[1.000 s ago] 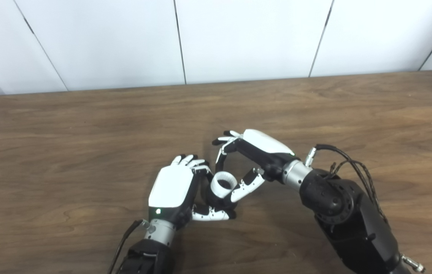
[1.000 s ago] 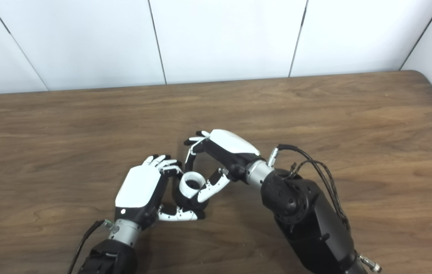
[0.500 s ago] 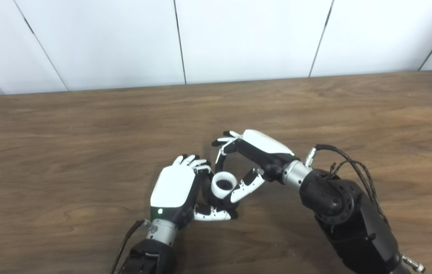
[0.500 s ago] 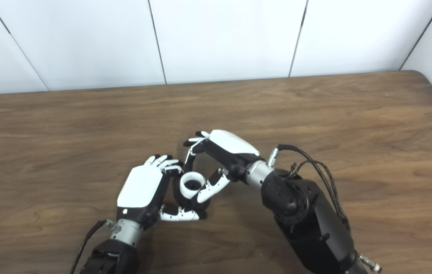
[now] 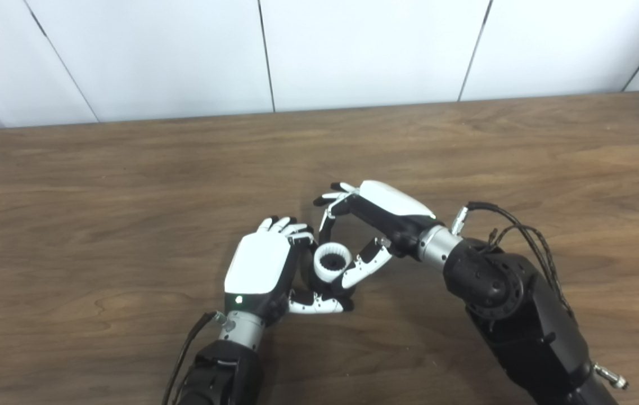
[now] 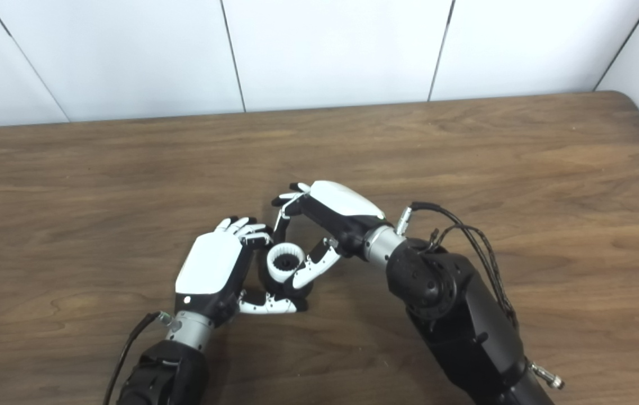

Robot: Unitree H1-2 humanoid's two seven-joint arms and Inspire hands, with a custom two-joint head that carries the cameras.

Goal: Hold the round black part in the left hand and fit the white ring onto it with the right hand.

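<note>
The left hand (image 5: 263, 267) stayed clamped on the black part (image 5: 335, 284). The right hand (image 5: 373, 222), pinching the white ring (image 5: 332, 262), had pressed it lower; seating looked nearly complete.

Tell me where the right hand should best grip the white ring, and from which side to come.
Grip the white ring on its outer wall, from the right and above. Its opening faces up and the left hand cups the round black part from the left and below, so only the right side looks free. The right hand already pinches there.
</note>
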